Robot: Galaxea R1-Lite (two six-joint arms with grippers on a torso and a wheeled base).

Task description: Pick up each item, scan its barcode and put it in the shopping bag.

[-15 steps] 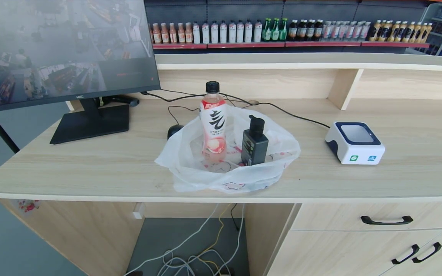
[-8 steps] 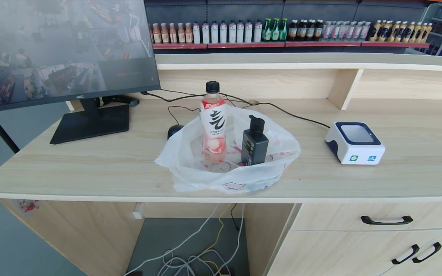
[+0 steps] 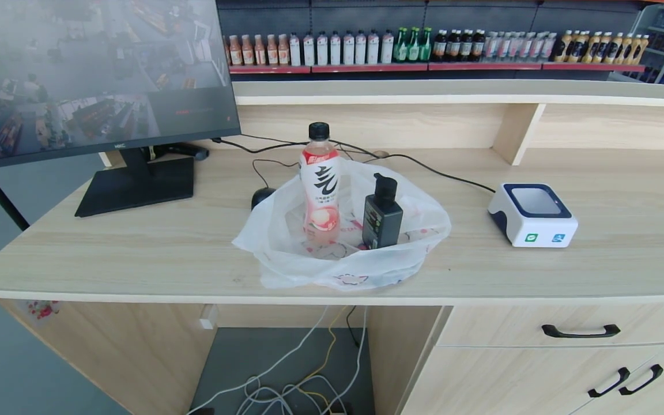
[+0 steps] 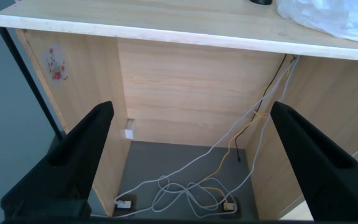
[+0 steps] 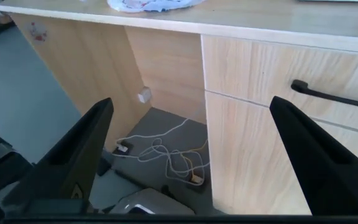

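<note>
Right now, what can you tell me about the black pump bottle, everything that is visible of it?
The black pump bottle stands upright inside the open white shopping bag on the wooden counter. It looks like dark plastic, with a squat, flat-sided body, small pale lettering on one face and a black pump head on top. It stands on the robot's right of the taller pink drink bottle, with a gap between them.

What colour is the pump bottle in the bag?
The pump bottle is black, pump top included; the head view shows it best.
</note>
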